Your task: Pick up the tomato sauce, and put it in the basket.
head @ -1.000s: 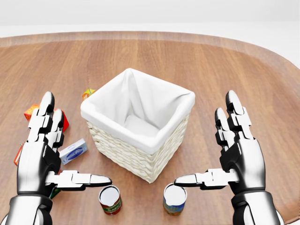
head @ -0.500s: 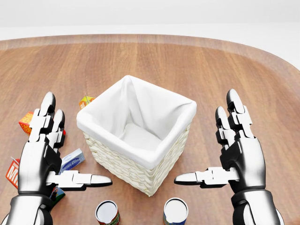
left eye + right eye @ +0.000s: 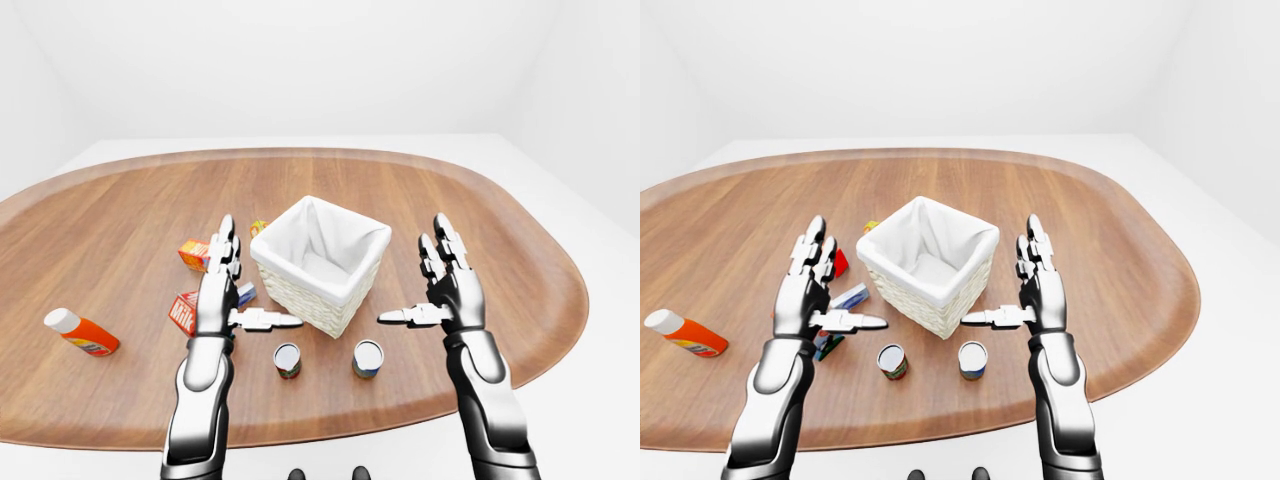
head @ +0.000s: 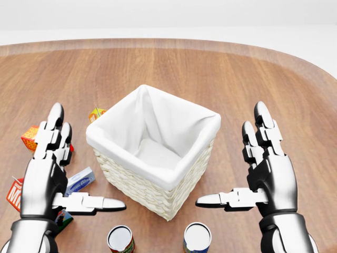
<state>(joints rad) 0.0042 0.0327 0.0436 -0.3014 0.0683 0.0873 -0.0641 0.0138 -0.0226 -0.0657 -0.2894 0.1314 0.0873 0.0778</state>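
Both hands were held raised over the wooden table [image 3: 120,230], nothing gripped. The left hand [image 4: 47,174] was spread wide, fingers pointing up and thumb out sideways toward the basket [image 4: 152,153]; the right hand [image 4: 263,168] was mirrored the same way on the other side. The white-lined wicker basket was seen between them, upright and with nothing visible inside.

Two cans were seen standing just below the basket in the head view: one with a red label [image 3: 287,360], taken as the tomato sauce, and one with a blue label [image 3: 367,358] to its right, apart from each other.

Small cartons [image 3: 194,254] were scattered left of the basket, partly hidden by the left hand. An orange bottle [image 3: 82,333] was seen lying well off to the left.
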